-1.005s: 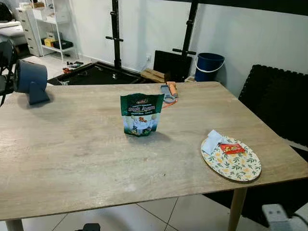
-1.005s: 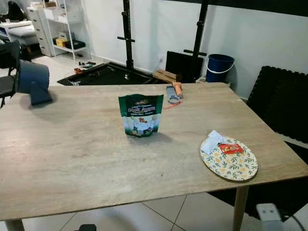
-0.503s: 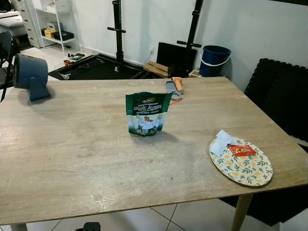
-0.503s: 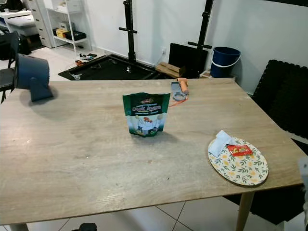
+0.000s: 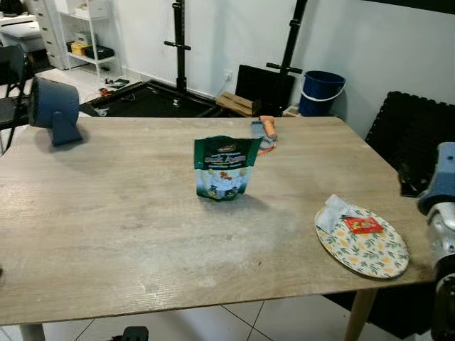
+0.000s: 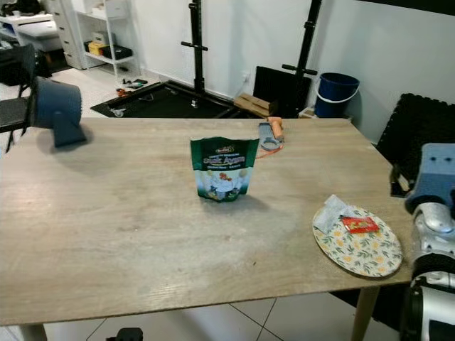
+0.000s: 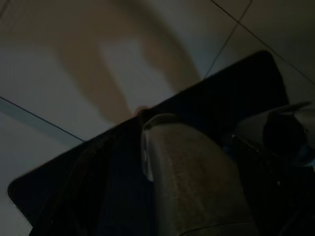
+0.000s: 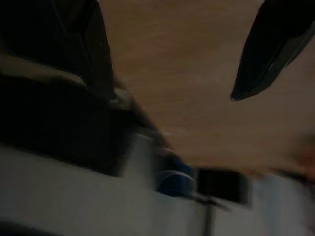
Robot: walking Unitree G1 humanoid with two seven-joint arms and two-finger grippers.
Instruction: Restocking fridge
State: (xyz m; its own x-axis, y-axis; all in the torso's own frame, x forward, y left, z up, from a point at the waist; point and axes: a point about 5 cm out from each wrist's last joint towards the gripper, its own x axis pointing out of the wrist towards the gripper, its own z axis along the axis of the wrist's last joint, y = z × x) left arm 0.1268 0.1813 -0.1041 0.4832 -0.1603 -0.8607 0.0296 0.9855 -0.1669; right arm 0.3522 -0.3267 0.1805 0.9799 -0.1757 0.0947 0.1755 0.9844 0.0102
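One green pouch standing upright mid-table, toward the far edge. Rising at the right edge near the floral plate, right gripper spread wide, empty. Approaching still; next, reaching inward and closing around the pouch.

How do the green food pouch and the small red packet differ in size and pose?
The green food pouch stands upright on the bare table; the small red packet lies flat on the floral plate. The pouch is much larger than the packet. Both are sealed packaging.
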